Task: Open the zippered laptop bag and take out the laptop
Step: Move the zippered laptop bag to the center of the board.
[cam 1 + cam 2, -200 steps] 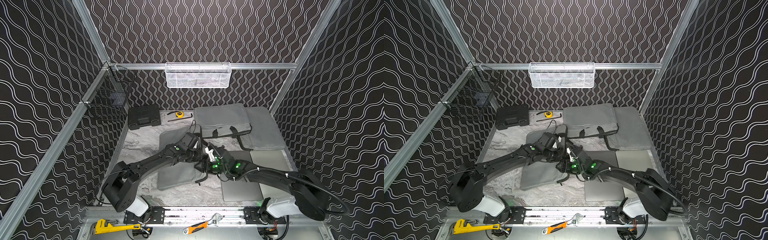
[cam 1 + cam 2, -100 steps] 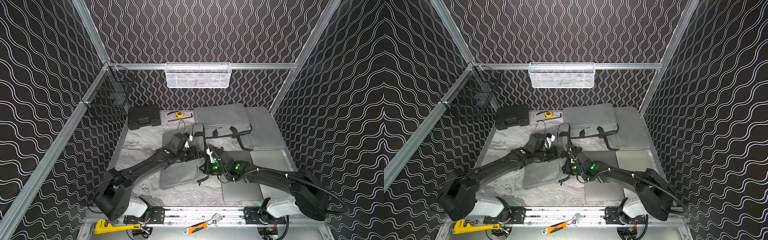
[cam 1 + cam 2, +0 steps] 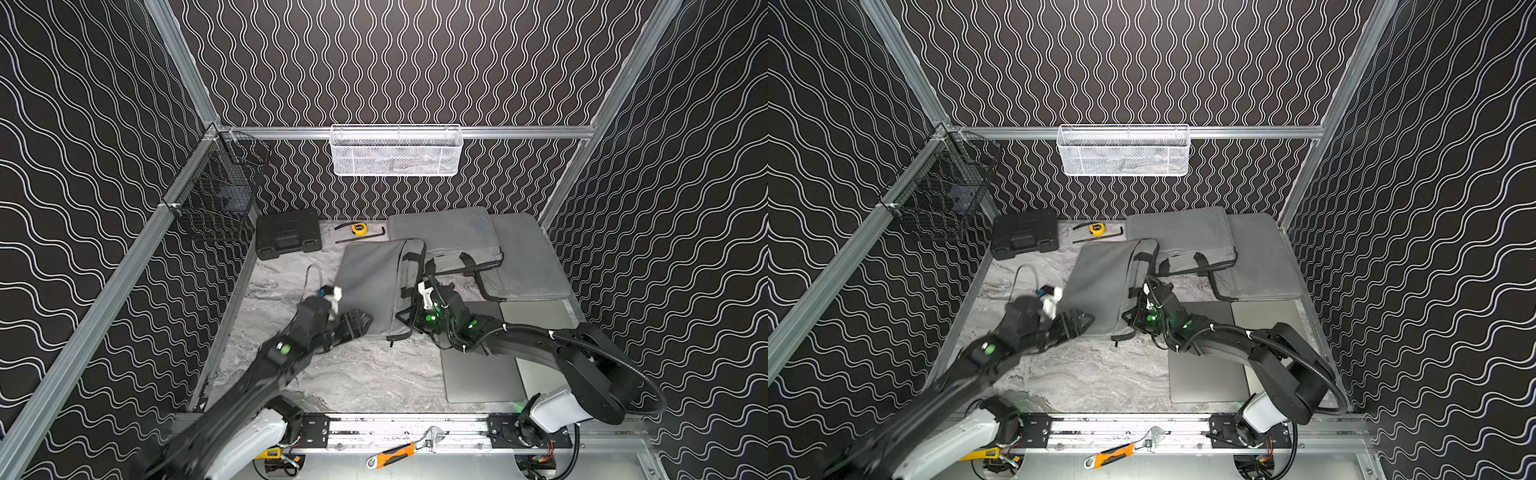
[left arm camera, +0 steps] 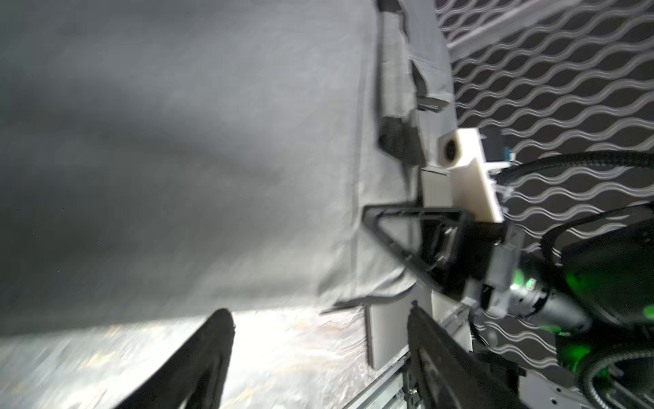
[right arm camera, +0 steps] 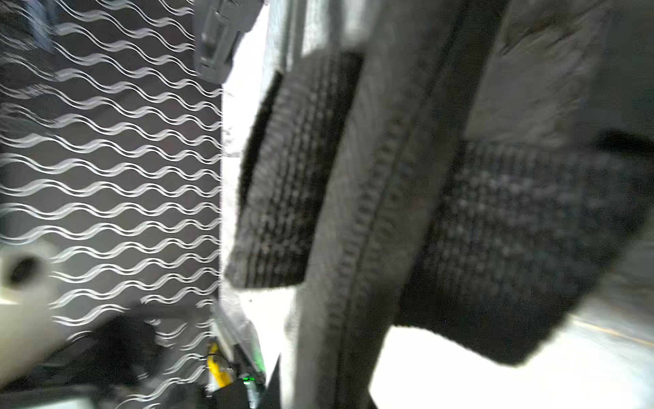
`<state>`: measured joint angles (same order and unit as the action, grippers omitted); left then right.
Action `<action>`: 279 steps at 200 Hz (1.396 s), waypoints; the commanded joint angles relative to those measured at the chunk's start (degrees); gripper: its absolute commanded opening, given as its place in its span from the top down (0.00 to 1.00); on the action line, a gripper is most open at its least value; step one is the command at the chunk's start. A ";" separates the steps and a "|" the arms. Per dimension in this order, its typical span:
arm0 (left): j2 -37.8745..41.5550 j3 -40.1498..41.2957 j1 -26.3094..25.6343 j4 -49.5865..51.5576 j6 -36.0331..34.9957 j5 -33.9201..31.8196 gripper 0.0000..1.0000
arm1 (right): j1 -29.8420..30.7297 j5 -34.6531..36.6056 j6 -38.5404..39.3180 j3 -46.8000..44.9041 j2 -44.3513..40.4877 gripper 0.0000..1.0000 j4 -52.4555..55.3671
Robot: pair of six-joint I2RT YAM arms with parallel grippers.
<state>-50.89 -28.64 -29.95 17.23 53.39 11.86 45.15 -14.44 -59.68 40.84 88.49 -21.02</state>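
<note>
Three grey padded bags share the marbled bench (image 3: pixel 365 374). The laptop bag (image 3: pixel 372 282) is held tilted mid-bench, its black handles turned toward the right arm; two spare bags (image 3: pixel 446 232) overlap behind it, filling the back right corner. The left pincer (image 3: pixel 360 326) hovers at the bag's near edge, jaws spread wide with nothing between them. The right pincer (image 3: pixel 406 319) grips the bag's handle side. Beneath the right arm we see a dark laptop (image 3: pixel 482 374) and, just beside it toward the right wall, a silver laptop (image 3: pixel 538 316), both closed. Along the back wall sit a black tool case (image 3: pixel 286 239), a yellow tape measure (image 3: pixel 359 227) and a hex key (image 3: pixel 363 237). A white mesh basket (image 3: pixel 395 151) hangs on the back rail, a black wire basket (image 3: pixel 216 203) on the left rail. Open bench runs from the bag's near edge to the front rail, where an orange-handled wrench (image 3: pixel 395 451) lies.
</note>
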 commanded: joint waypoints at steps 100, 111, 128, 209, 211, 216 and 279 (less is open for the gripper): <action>-4.95 19.44 0.05 -36.19 28.18 0.22 0.26 | 0.47 -9.96 -16.70 -0.92 9.25 0.99 -27.53; -7.24 20.34 0.03 -40.81 29.61 0.68 0.33 | 0.47 -10.55 -17.71 -0.61 9.98 0.99 -29.03; -8.74 21.06 0.00 -44.78 30.67 1.14 0.46 | 0.71 -11.05 -18.27 -0.23 10.71 0.96 -29.53; 12.92 16.16 0.05 -14.16 25.57 -4.34 1.00 | 1.66 -0.05 -4.20 -2.57 -2.59 0.37 -4.46; 13.45 15.96 0.04 -13.21 25.42 -4.53 1.00 | 1.62 0.44 -3.53 -2.49 -3.25 0.37 -3.13; 14.63 15.40 0.06 -11.22 25.23 -4.84 1.00 | 1.75 2.21 -1.68 -2.28 -4.72 0.37 0.21; 11.46 12.55 0.00 -7.26 21.66 -3.03 1.00 | 8.28 17.23 6.68 1.94 -12.83 0.36 29.07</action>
<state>-36.56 -14.92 -30.00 11.84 78.56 8.84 50.65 -4.23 -56.55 40.64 74.87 -6.37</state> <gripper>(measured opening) 0.088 0.650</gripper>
